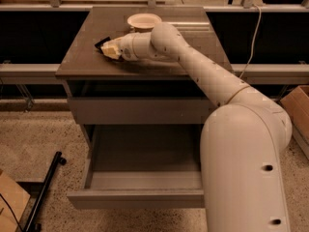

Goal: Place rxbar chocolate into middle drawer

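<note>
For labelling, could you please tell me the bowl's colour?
Cream-white bowl, in the camera view; the gripper is at the rxbar chocolate nearby.

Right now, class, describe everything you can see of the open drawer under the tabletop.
The middle drawer stands pulled out and level, below the closed drawer with the taller plain front. It is grey-brown and looks like metal: a wide flat-bottomed tray, low side walls and a narrow handleless front strip. No object shows inside; the robot's arm hides its right end. The gripper is up on the tabletop, at the rxbar chocolate.
</note>
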Controlling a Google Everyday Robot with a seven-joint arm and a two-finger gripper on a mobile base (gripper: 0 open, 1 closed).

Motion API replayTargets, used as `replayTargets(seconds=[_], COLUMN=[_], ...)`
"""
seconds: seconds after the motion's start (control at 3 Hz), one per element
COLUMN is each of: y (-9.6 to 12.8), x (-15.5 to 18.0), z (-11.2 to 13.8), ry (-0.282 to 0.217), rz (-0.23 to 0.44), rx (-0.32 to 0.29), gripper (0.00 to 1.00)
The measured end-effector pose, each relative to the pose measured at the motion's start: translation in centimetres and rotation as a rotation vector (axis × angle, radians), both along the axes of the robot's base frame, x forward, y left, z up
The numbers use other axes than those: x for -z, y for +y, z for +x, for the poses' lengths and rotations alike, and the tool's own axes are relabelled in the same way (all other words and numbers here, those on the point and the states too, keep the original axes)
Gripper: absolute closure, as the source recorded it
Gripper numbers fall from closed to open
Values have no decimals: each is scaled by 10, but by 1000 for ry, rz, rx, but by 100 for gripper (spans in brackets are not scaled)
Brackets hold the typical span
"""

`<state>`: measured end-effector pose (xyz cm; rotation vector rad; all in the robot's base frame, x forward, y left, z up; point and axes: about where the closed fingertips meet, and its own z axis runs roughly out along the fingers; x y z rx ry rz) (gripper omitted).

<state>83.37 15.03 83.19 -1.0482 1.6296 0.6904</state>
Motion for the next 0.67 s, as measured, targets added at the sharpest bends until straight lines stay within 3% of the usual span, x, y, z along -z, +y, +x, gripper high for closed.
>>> replayTargets(seconds=[0.67], y=[-28], x=[-59], z=[-29], ry=[-114], rz=[-16], rx=[23], gripper=[100])
